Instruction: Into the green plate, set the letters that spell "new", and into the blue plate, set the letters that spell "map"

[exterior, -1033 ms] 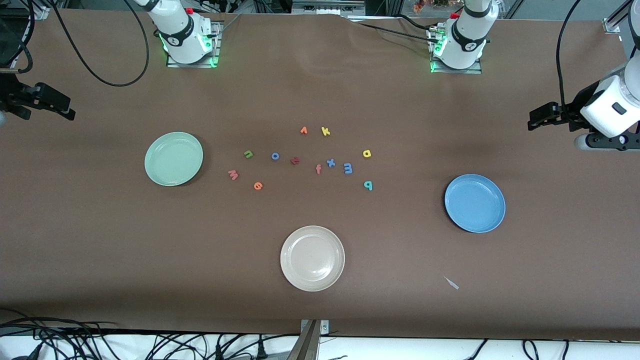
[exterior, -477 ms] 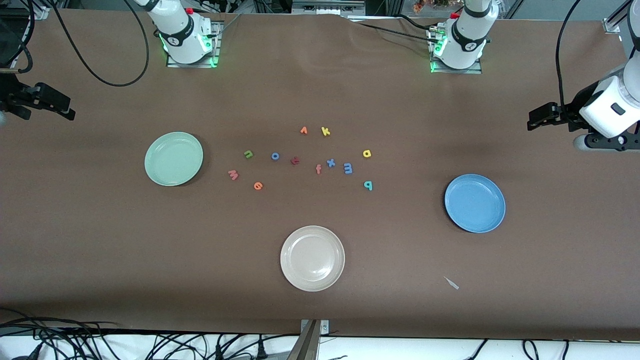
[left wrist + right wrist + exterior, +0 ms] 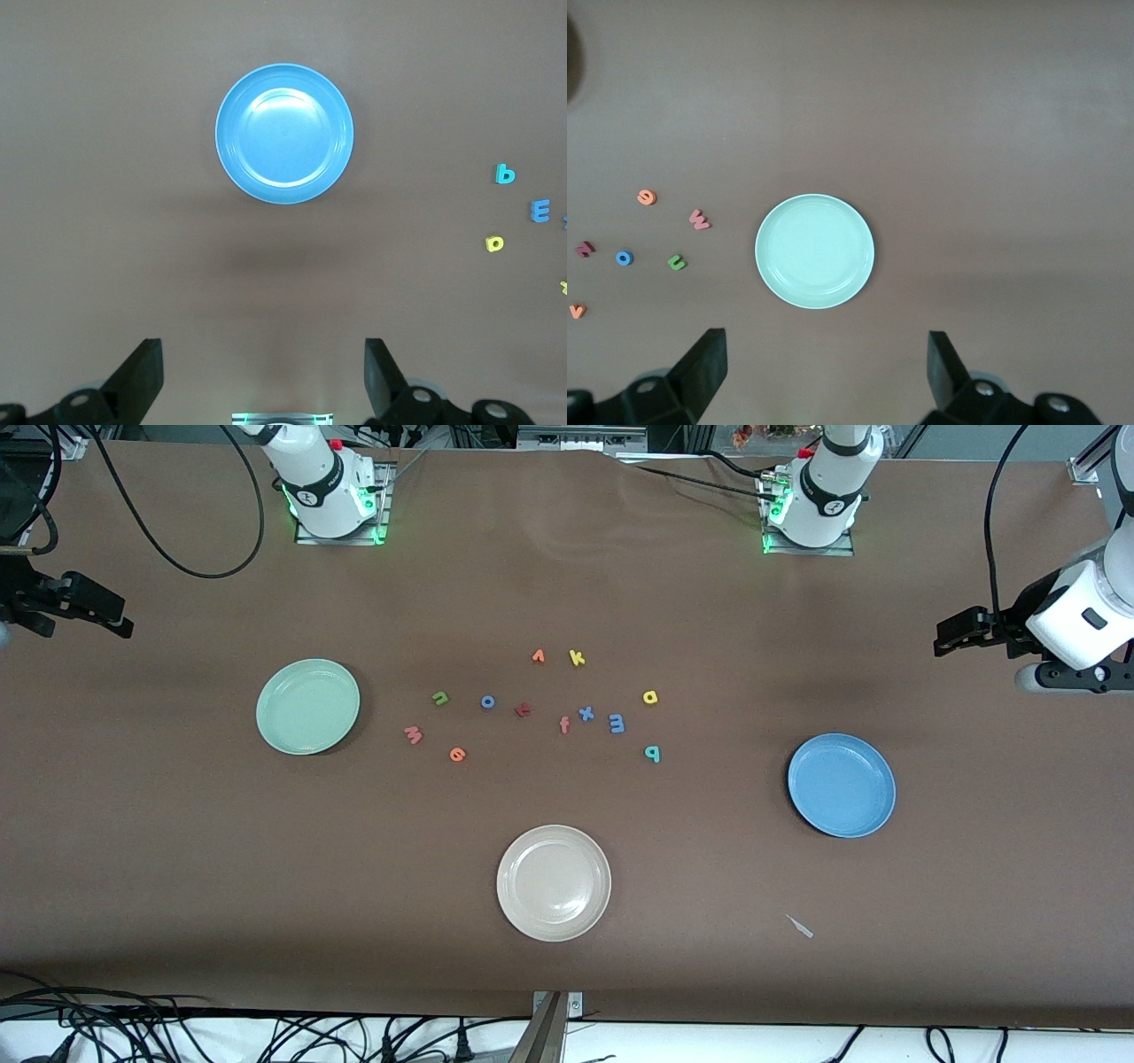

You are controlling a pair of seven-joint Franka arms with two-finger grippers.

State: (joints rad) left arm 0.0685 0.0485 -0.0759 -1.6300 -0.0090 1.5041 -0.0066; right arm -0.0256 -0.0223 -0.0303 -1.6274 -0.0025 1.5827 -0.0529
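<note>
All 6 wanted letters lie loose on the brown table (image 3: 177, 850), taking the beige plate (image 3: 554, 882) as the landmark: every one is farther from the front camera than it.

The green n (image 3: 440, 698), orange e (image 3: 457, 755) and salmon-red w (image 3: 413, 734) sit off toward the right arm's end, close to the green plate (image 3: 307, 707). That suits a short carry by that arm.

The blue m (image 3: 617, 724), yellow a (image 3: 650, 697) and teal p (image 3: 652, 754) sit toward the left arm's end, between the beige plate's line and the blue plate (image 3: 842, 785). Both target plates hold 0 letters, so nothing is sorted yet.

The left gripper (image 3: 264, 376) hangs high over the table near the blue plate, fingers spread wide and holding nothing. The right gripper (image 3: 827, 372) hangs likewise near the green plate, also spread and unladen. Each arm appears staged over its own plate, likely so neither has to cross the other.
</note>
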